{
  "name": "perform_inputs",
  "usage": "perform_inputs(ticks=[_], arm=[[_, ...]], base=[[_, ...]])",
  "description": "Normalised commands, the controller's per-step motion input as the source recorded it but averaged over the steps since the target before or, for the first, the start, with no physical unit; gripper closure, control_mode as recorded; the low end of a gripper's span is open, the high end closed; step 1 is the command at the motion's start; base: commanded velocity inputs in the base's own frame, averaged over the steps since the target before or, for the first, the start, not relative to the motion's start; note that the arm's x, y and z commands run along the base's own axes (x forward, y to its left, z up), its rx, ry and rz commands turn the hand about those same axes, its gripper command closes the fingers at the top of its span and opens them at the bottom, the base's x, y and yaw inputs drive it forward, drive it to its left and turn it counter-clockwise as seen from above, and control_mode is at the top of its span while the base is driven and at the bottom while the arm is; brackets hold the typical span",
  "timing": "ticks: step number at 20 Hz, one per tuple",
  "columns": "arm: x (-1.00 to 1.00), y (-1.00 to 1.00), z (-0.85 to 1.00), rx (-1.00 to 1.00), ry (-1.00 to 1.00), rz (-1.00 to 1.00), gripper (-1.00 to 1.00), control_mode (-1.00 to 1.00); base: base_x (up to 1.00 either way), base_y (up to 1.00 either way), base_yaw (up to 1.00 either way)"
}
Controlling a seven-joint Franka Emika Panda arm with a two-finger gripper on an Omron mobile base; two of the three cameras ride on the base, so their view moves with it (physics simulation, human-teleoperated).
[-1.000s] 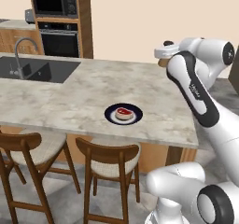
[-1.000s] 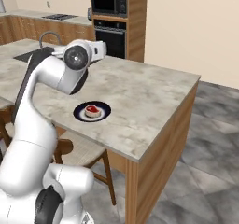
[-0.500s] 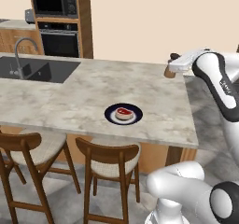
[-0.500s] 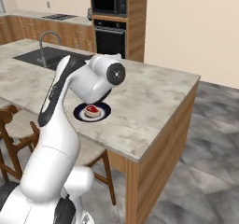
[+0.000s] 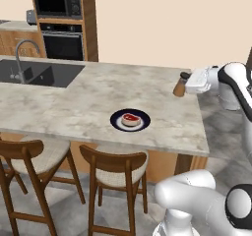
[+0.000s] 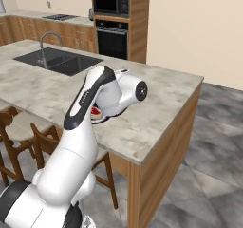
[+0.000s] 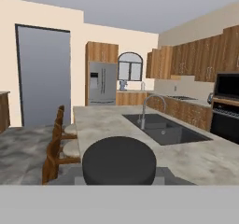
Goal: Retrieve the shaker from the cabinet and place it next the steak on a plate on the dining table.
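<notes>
White gripper pinching the shaker, its tan body standing nearly upright with the dark cap on top; in the hand view that cap sits close before the lens. Shaker held above the far right edge of the dining table, well apart from the plate carrying the steak. Step in hand: carrying toward the plate. Next move likely calls for travelling nearer the plate, keeping the shaker upright, and lowering it just beside the rim.
</notes>
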Motion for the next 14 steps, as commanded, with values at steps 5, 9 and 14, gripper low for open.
perform_inputs(ticks=[5, 9, 14], arm=[[0.01, -0.01, -0.28, -0.10, 0.01, 0.05, 1.00, -1.00], [0.05, 0.00, -0.26, -0.15, 0.00, 0.00, 1.00, -1.00], [0.06, 0.00, -0.15, -0.09, 0.00, 0.00, 1.00, -1.00]], base=[[0.00, 0.00, 0.00], [0.00, 0.00, 0.00], [0.00, 0.00, 0.00]])
